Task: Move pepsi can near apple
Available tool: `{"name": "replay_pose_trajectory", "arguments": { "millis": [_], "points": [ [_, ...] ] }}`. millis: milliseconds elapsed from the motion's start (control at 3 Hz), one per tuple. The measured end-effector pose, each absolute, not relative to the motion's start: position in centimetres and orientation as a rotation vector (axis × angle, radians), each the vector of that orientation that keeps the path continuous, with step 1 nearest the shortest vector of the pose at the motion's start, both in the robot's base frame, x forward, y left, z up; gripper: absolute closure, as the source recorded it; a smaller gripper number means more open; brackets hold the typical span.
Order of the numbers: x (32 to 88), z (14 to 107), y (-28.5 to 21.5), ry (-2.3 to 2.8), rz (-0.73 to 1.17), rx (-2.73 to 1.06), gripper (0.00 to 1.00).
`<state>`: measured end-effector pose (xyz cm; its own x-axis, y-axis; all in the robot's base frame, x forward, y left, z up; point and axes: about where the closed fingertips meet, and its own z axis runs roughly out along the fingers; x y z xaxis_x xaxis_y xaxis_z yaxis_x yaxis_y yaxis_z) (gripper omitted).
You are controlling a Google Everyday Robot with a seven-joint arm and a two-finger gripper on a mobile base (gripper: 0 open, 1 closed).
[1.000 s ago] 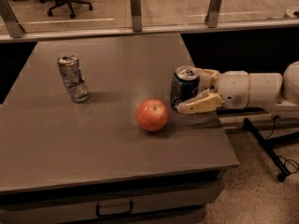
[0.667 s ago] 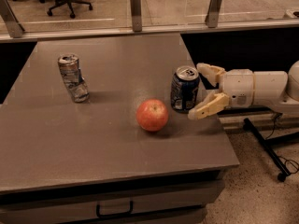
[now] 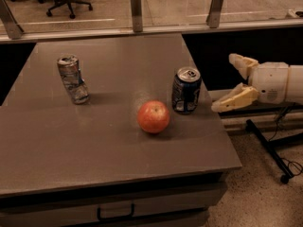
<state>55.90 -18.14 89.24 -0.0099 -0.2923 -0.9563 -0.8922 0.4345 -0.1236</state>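
Note:
The dark blue pepsi can stands upright on the grey table, just right of the red-orange apple, a small gap between them. My gripper is to the right of the can, past the table's right edge, open and empty, its two pale fingers spread apart. It does not touch the can.
A crushed, bent silver can stands at the table's left. A glass partition with metal posts runs along the far edge. A black stand leg lies on the floor at the right. A drawer handle sits below the table front.
My gripper has let go of the pepsi can and pulled back to the right, off the table edge. The can stays upright beside the apple.

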Motion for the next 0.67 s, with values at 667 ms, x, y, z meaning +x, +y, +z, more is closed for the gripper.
{"name": "replay_pose_trajectory", "arguments": {
  "millis": [667],
  "points": [
    [56.69,91.52,-22.0,1.598,0.47,-0.941,0.0]
  ]
}}
